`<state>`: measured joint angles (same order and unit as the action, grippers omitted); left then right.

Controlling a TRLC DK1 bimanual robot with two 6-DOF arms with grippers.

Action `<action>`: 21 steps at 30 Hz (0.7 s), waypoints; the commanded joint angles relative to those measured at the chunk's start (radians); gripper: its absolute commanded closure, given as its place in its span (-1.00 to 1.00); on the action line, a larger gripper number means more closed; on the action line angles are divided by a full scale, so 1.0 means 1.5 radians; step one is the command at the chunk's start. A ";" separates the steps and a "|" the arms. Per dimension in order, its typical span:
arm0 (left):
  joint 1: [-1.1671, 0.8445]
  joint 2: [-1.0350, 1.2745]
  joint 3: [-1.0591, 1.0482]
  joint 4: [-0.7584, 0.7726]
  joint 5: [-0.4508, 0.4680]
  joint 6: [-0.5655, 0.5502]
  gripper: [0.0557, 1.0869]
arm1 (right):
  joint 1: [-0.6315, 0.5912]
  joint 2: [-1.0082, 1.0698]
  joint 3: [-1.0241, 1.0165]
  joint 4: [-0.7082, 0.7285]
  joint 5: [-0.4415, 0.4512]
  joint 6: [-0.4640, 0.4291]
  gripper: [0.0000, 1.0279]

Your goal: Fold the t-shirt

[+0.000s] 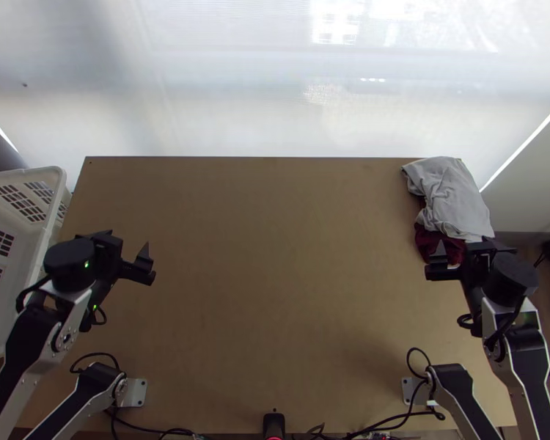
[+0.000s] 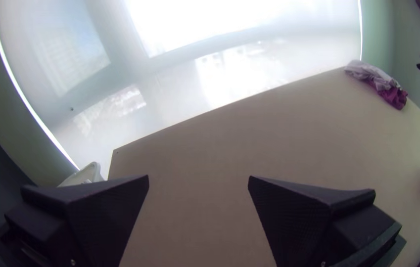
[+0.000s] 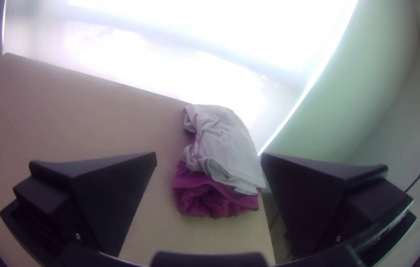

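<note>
As I look down through the top view, my left hand (image 1: 125, 248) sits over the left side of the bench (image 1: 275, 279) with its fingers wide apart. Just outboard of it is a white basket (image 1: 15, 172), partly overlapped by the arm. Well across from that hand, my right hand (image 1: 463, 246) is also wide, beside the cloths. A light grey cloth (image 1: 451, 194), bunched and creased, lies just past it by the far right corner, over a dark red cloth (image 1: 429, 240) that the hand partly hides. I can't tell which is the t-shirt. Nearer me than either hand, black cables (image 1: 381, 423) run along the bench's near edge, by a small black device (image 1: 273, 424).

Through the left wrist view, I see both fingers spread with bench surface between them. The basket's rim peeks past one finger; the cloth pile is well beyond the hand, at the bench's far corner.

From the right wrist view, my fingers stand wide, the pile ahead between them. The crumpled red part is nearer the hand, and the grey drapes over its farther side, right by the bench's side edge.
</note>
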<state>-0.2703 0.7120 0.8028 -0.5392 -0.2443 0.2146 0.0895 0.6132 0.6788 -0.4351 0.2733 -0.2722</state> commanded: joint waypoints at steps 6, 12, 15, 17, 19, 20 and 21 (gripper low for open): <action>0.019 -0.479 -0.298 0.112 0.021 0.022 -0.90 | 0.191 -0.140 -0.256 0.286 0.124 -0.136 -0.91; 0.034 -0.477 -0.407 0.240 0.022 0.106 -0.90 | 0.230 -0.144 -0.358 0.418 0.120 -0.181 -0.91; 0.024 -0.477 -0.454 0.287 0.022 0.088 -0.90 | 0.243 -0.173 -0.386 0.389 0.114 -0.172 -0.91; 0.020 -0.477 -0.477 0.289 0.022 0.083 -0.90 | 0.246 -0.176 -0.387 0.362 0.113 -0.151 -0.91; 0.021 -0.477 -0.479 0.265 0.022 0.071 -0.90 | 0.254 -0.183 -0.387 0.346 0.108 -0.149 -0.91; 0.019 -0.477 -0.480 0.263 0.022 0.071 -0.90 | 0.256 -0.186 -0.387 0.329 0.099 -0.147 -0.91; 0.020 -0.477 -0.480 0.263 0.022 0.072 -0.90 | 0.258 -0.191 -0.388 0.307 0.084 -0.141 -0.91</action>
<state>-0.2359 0.0246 0.1642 -0.1741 -0.2108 0.3302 0.4358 0.3695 0.1490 0.0959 0.4438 -0.5056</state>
